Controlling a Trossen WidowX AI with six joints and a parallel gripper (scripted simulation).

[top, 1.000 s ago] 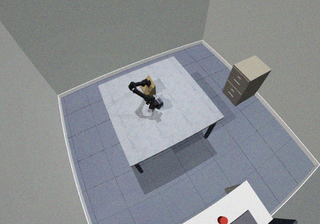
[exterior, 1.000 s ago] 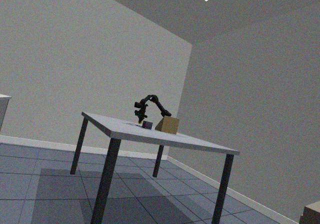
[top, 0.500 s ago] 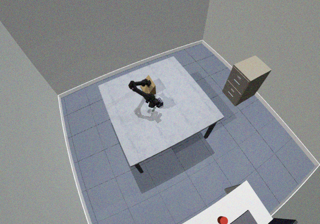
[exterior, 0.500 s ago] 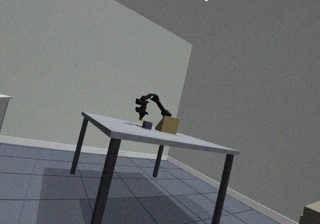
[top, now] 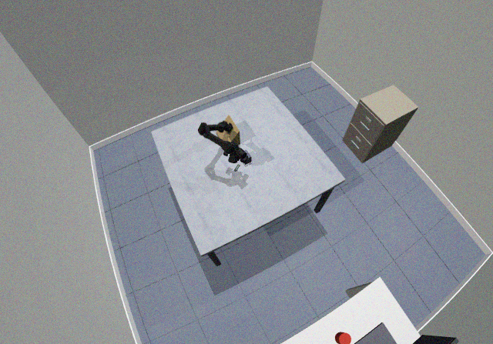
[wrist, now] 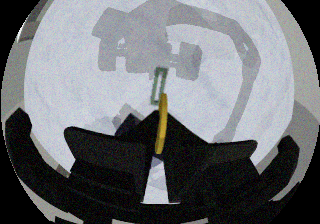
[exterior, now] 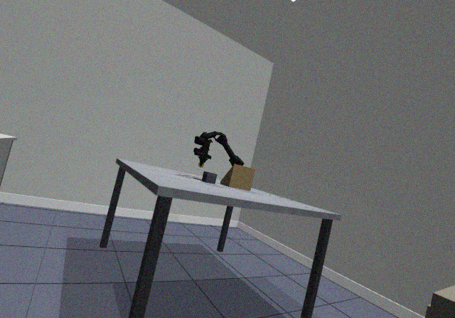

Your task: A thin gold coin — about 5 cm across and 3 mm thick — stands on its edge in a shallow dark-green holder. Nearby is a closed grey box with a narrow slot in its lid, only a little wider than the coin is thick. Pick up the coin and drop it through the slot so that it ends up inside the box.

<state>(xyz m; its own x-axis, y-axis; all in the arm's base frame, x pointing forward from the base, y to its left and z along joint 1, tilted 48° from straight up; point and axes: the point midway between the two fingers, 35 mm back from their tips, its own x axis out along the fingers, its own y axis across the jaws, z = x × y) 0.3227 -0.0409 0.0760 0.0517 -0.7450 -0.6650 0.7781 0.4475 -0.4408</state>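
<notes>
The gold coin (wrist: pixel 162 126) is held on edge between the fingertips of my gripper (exterior: pixel 201 161) (wrist: pixel 159 115), which is shut on it. The coin hangs clear above the table, its lower part sticking out past the fingertips. The green holder (top: pixel 236 170) (wrist: pixel 161 70) stands empty on the table, beyond the coin in the wrist view. The grey box (exterior: pixel 209 177) stands on the table near the gripper and lower than it. In the wrist view the fingers hide most of the box, and its slot cannot be made out.
A tan wedge-shaped block (top: pixel 236 128) (exterior: pixel 242 178) stands on the table (top: pixel 278 189) (exterior: pixel 183 193) by the arm's base. A drawer cabinet (top: pixel 370 129) stands on the floor to the right. A white desk (top: pixel 318 328) with a red cylinder (top: pixel 343 338) is away from the table.
</notes>
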